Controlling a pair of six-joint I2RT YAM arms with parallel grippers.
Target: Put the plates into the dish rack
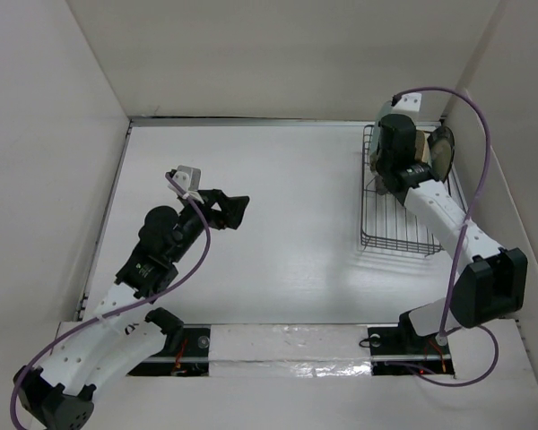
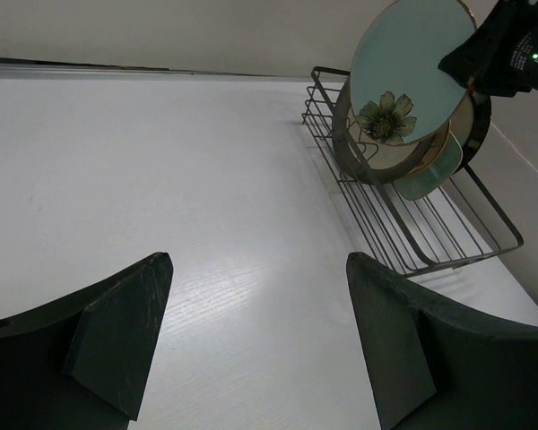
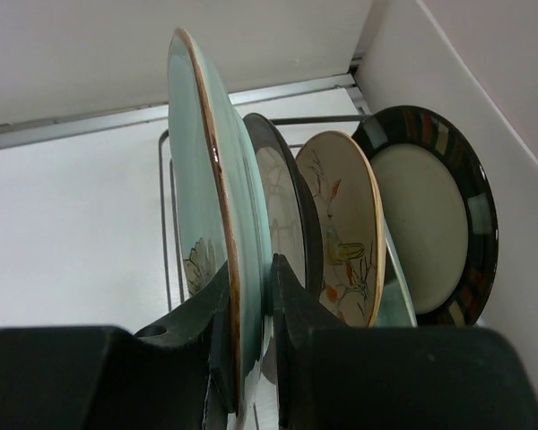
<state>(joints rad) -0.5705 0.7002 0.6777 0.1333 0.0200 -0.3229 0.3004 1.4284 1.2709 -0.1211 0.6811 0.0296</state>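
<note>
Upper right of the top view, my right gripper (image 3: 251,309) pinches the round pale-teal flowered plate (image 3: 193,170). It should settle upright in the black wire dish rack (image 1: 396,235) before release. My left gripper (image 2: 260,336) gapes, empty.

Our left gripper (image 2: 255,309) hangs with jaws spread wide. Our right gripper (image 3: 251,287), arm outstretched, pinches the teal flowered plate (image 3: 195,152) between its fingers.

Plates: five total. Dark-rimmed, cream centre: two, dark-rimmed plate (image 3: 282,202) mid-row, other dark-rimmed plate (image 3: 430,215) at far end. Pale-teal: two, flowered pale-teal plate (image 3: 197,179) plus second pale-teal plate (image 3: 396,300), mostly hidden tbh, only edge showing. Cream floral plate (image 3: 345,224): one. Dish rack (image 1: 394,228): one, black wire. Grippers: two, left gripper (image 2: 260,269), right gripper (image 3: 251,287).
</note>
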